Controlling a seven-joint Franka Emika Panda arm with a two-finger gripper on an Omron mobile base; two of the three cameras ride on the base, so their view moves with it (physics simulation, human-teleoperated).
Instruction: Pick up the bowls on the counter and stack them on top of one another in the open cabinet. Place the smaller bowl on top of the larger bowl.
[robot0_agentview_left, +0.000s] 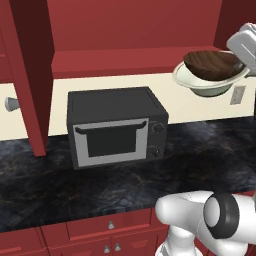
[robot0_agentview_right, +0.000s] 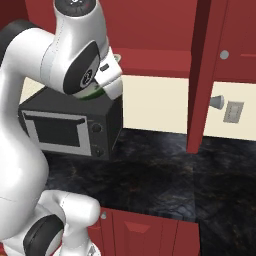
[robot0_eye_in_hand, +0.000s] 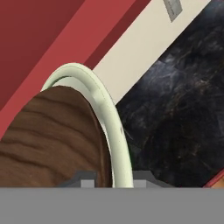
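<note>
Left base view: the larger bowl (robot0_agentview_left: 210, 80), cream-white, is held in the air at the upper right, tilted, just below the front edge of the open cabinet (robot0_agentview_left: 125, 60) shelf and above the dark surface (robot0_agentview_left: 100, 185). The smaller bowl (robot0_agentview_left: 212, 64), dark brown, sits nested inside it. The white hand (robot0_agentview_left: 245, 45) meets the bowls' right side; the fingers themselves are hidden there. A dark microwave (robot0_agentview_left: 116, 127) stands on the surface against the cream wall, well apart from the bowls. Red drawers (robot0_agentview_left: 100, 230) run beneath.

Right base view: the arm (robot0_agentview_right: 75, 55) rises in front of the microwave (robot0_agentview_right: 75, 130) and covers the bowls. An open cabinet door (robot0_agentview_right: 200, 75) hangs edge-on at right, with a wall outlet (robot0_agentview_right: 233, 112) beside it.

Hand view: the two fingers (robot0_eye_in_hand: 83, 180) stand close together, clamped across the rim of the larger bowl (robot0_eye_in_hand: 111, 127), one tip on each side. The smaller bowl (robot0_eye_in_hand: 52, 135) lies inside that rim, touching it. The red shelf edge, cream wall and dark surface (robot0_eye_in_hand: 175, 118) lie beyond.
</note>
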